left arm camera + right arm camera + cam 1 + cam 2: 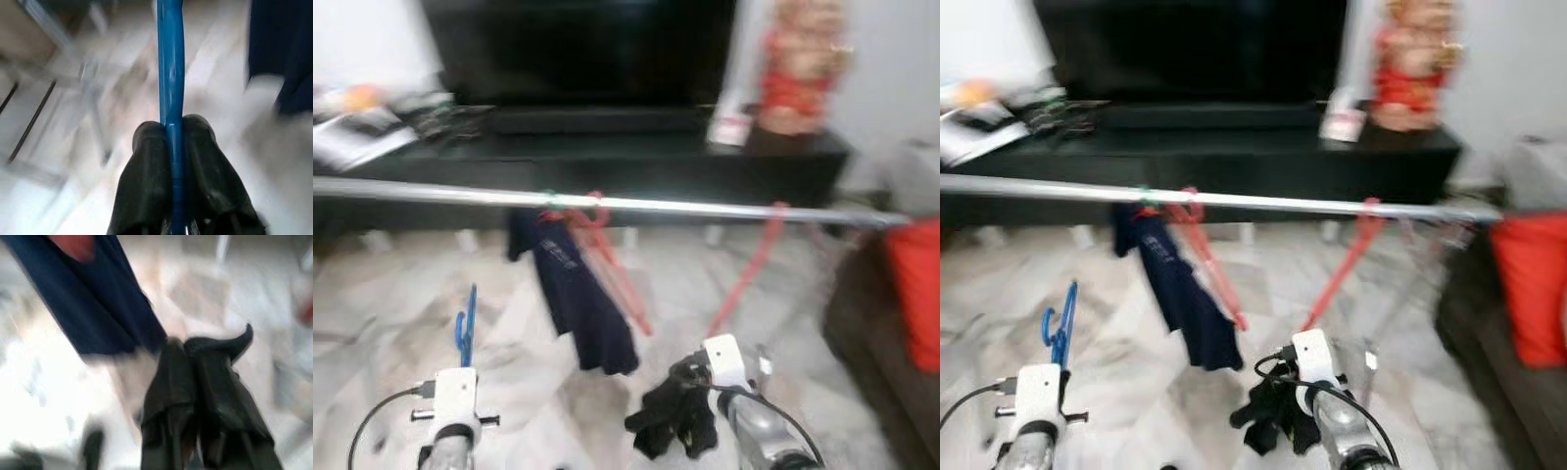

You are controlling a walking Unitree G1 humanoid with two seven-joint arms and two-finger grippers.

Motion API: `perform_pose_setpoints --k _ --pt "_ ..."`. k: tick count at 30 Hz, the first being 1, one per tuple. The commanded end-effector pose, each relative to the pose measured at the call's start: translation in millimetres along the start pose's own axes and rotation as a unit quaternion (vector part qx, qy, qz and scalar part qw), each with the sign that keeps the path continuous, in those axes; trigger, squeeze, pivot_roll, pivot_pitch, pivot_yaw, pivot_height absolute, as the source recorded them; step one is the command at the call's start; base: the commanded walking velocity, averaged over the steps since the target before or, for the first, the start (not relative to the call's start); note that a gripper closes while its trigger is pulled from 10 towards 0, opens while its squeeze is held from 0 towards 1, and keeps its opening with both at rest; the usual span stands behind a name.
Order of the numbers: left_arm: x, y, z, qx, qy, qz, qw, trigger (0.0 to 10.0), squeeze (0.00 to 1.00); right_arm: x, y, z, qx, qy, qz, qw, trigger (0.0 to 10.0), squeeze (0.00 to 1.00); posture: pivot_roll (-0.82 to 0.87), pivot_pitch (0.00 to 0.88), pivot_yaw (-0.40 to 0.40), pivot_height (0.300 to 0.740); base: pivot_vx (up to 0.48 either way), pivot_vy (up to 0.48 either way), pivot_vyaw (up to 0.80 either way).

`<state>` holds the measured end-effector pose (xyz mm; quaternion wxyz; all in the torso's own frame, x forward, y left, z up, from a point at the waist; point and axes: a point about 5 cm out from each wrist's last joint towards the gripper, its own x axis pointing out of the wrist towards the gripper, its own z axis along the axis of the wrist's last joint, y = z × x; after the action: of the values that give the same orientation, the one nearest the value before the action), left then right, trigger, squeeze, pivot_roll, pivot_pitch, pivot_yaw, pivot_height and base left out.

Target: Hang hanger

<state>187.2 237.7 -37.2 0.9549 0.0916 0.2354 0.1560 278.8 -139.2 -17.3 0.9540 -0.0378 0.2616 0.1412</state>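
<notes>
A blue hanger [466,329] stands upright in my left gripper [463,364], low on the left; the fingers [146,161] are shut on its blue bar [170,73]. A silver rail [705,207] crosses the view ahead, above both grippers. On it hang a navy garment [576,284] and two red hangers. My right gripper [677,392] is low on the right, below the rail, shut on a crumpled black cloth [661,416]. Its fingers [171,382] point toward the navy garment [93,303]. Everything is blurred.
A low black TV cabinet [607,147] stands behind the rail, with papers [357,127] at its left end and a red figure [798,73] at its right. A dark sofa with a red cushion [915,284] sits at the right. The floor [401,294] is pale marble.
</notes>
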Motion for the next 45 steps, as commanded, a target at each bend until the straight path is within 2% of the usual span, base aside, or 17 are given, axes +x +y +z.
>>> perform_pose_setpoints --k 1,23,36,37,42,45 --pt "6.8 -0.4 11.9 0.004 -0.02 -0.001 1.0 10.0 0.0 -1.2 -1.5 -0.8 0.007 -0.006 -0.004 1.0 10.0 0.0 -0.15 0.0 0.02 0.74 -0.307 0.0 0.0" --pt "6.9 1.2 7.0 0.006 -0.016 0.002 1.0 10.0 0.0 1.2 -1.3 5.2 0.0 -0.012 -0.014 1.0 10.0 0.0 -0.14 0.0 0.02 0.74 -0.308 0.0 0.0" --pt "9.9 0.2 14.3 0.004 -0.029 -0.003 1.0 10.0 0.0 12.2 -1.0 44.1 -0.003 -0.061 -0.017 0.998 10.0 0.0 -0.14 0.0 0.02 0.74 -0.231 0.0 0.0" --pt "11.4 -0.4 17.3 0.003 -0.033 -0.007 0.999 10.0 0.0 13.7 -1.3 51.4 -0.002 -0.069 -0.017 0.997 10.0 0.0 -0.14 0.0 0.02 0.74 0.0 0.0 0.0" --pt "13.5 -3.9 23.0 0.004 -0.042 -0.024 0.999 10.0 0.0 15.6 -3.4 58.9 -0.008 -0.069 -0.026 0.997 10.0 0.0 -0.14 0.0 0.02 0.74 0.0 0.0 0.0" --pt "14.3 -8.5 28.0 0.001 -0.051 -0.042 0.998 10.0 0.0 16.7 -6.9 65.3 0.005 -0.073 -0.04 0.997 10.0 0.0 -0.14 0.0 0.023 0.74 0.0 0.0 0.0"
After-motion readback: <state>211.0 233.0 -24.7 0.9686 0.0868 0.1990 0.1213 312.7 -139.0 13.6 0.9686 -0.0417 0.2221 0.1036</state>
